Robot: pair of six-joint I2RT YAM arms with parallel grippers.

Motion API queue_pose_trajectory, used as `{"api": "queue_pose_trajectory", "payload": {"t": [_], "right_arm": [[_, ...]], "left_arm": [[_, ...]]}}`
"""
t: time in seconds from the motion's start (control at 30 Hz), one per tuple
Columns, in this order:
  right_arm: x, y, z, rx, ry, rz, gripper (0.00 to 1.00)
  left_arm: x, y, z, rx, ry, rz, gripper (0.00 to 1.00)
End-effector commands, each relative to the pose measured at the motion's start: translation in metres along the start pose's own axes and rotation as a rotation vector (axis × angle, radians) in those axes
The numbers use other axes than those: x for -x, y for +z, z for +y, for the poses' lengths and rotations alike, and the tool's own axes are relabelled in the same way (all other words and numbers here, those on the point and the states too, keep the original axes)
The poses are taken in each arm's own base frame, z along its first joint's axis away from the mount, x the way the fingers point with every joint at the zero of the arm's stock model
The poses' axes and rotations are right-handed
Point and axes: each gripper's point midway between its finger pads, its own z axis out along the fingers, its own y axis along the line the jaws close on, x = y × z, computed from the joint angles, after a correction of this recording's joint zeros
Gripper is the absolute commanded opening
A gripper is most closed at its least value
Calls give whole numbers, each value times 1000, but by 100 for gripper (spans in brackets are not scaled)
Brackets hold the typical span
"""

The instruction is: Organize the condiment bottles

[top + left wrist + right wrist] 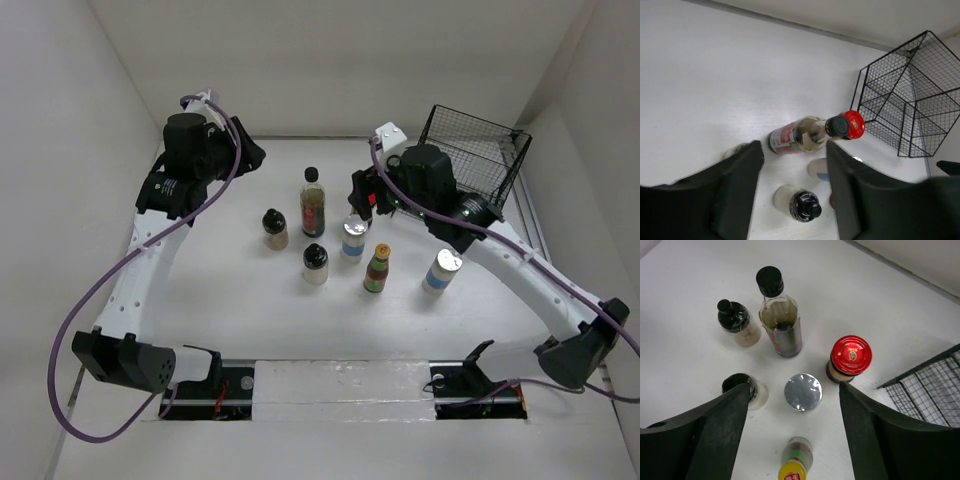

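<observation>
The condiment bottles stand in a loose cluster mid-table. At the back is a tall dark black-capped bottle (313,200) (781,322). Two black-capped shakers (274,229) (315,263) stand left and in front of it. Further right are a silver-lidded jar (353,238) (803,392), a yellow-capped bottle (377,268) (796,467) and a second silver-lidded jar (441,271). A red-lidded jar (851,356) (854,124) stands beside the tall bottle. My right gripper (358,192) (794,390) hovers open above the first silver-lidded jar, holding nothing. My left gripper (250,152) (794,147) is raised at the back left, open and empty.
A black wire basket (475,150) (905,100) (935,385) stands at the back right, close behind my right arm. White walls enclose the table on the left, the back and the right.
</observation>
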Motion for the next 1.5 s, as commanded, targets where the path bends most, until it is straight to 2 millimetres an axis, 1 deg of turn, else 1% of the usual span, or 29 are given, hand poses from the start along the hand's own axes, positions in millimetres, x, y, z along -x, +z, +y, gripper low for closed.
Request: {"api": "queue_pose_trajectory", "payload": {"t": [0.0,0.13,0.17,0.2,0.23,0.3,0.33,0.37,0.4,0.47,0.57,0.67,0.7,0.77,0.87,0.9,0.93,0.97,1.0,1.03,1.07,1.1,1.13,1.17,1.23,1.27,1.37,1.4,1.47], "right_arm": [[16,19,18,71,-19,-67,79],[18,45,22,90,-39,-76,82],[18,59,25,102,-49,-77,82],[18,59,25,102,-49,-77,82],[18,72,30,133,-73,-74,82],[17,87,36,151,-87,-80,82],[12,99,40,168,-88,-71,82],[14,105,42,178,-89,-80,82],[16,111,42,178,-100,-101,81],[13,125,43,178,-100,-104,81],[18,142,46,187,-110,-130,81],[21,155,44,175,-119,-144,81],[17,162,44,175,-128,-134,80],[21,167,41,152,-127,-160,80],[19,176,39,141,-126,-163,74],[12,181,39,141,-126,-149,70],[15,181,39,141,-126,-158,69],[10,184,43,139,-128,-149,67],[17,184,42,130,-127,-175,67],[10,189,42,130,-116,-167,67],[13,189,42,130,-116,-179,67],[7,193,44,140,-117,-167,62],[7,193,48,139,-119,-167,52],[8,195,46,130,-118,-168,36],[7,195,50,127,-120,-168,24],[14,191,48,117,-106,-181,11],[45,174,43,82,-90,-251,0],[75,158,41,73,-85,-315,0],[111,136,37,46,-75,-394,0]], "left_arm": [[23,-8,2,47,-6,-77,53],[9,-7,10,62,-9,-49,65],[6,-5,11,66,-19,-41,71],[1,-4,14,72,-20,-30,75],[1,-4,14,72,-20,-30,80],[-3,1,17,83,-13,-10,81],[-3,1,18,83,-13,-10,82],[-8,5,21,93,-5,10,82],[-3,3,20,96,-3,-4,82],[-6,2,23,102,18,9,82],[-6,4,23,106,18,16,80],[-12,6,20,80,16,33,80],[-13,6,18,69,16,38,79],[-19,10,19,66,13,60,79],[-21,12,21,67,13,62,79],[-25,13,21,63,11,74,78],[-25,13,21,63,11,74,78],[-25,13,21,63,11,74,78],[-25,13,21,63,11,74,78],[-25,13,21,63,11,74,78],[-27,14,22,64,11,75,78],[-30,15,24,68,10,83,78],[-30,15,24,68,10,83,77],[-30,15,24,68,10,83,77],[-31,13,25,67,10,82,77],[-28,14,25,73,12,69,77],[-28,14,27,81,12,65,77],[-28,14,27,81,12,65,77],[-24,13,25,77,13,57,77]]}}
